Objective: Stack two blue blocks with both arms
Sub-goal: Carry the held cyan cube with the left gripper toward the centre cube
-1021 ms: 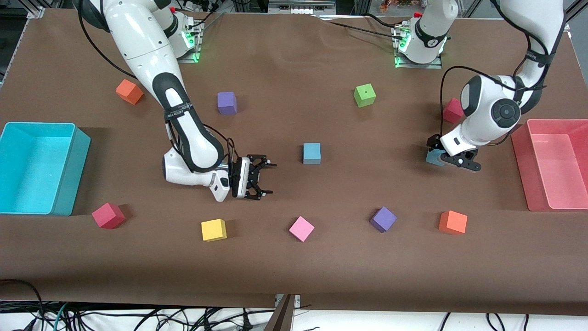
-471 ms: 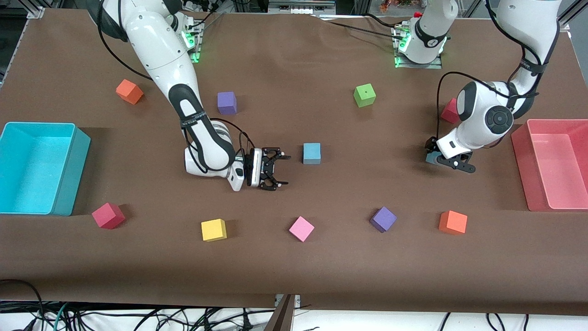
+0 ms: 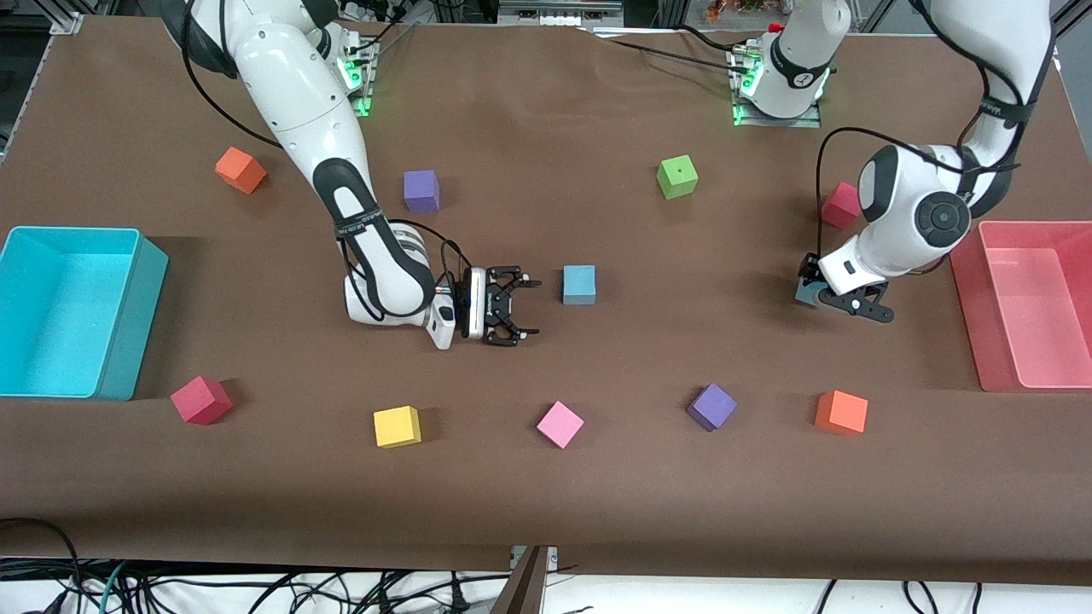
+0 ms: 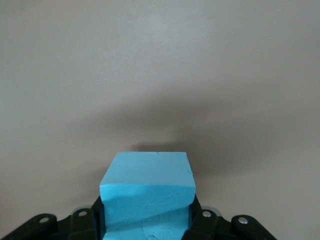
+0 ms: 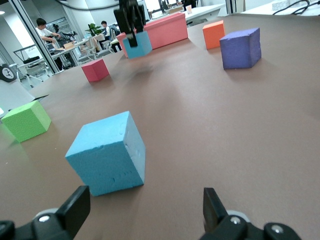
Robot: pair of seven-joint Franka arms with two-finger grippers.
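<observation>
Brown table [image 3: 597,512]: left gripper [image 3: 832,294] clamps blue block [image 4: 147,192].

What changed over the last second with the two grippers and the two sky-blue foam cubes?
The left gripper closed on the sky-blue foam cube near the pink bin. The right gripper, fingers open, moved toward the other sky-blue foam cube at mid-table but is not yet around it. That cube and the other coloured cubes stayed put.

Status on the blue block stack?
Done: left gripper is shut on one blue block near the pink bin. In hand: open right gripper sits low beside the middle blue block, not gripping. Left: grasp it, then stack.
</observation>
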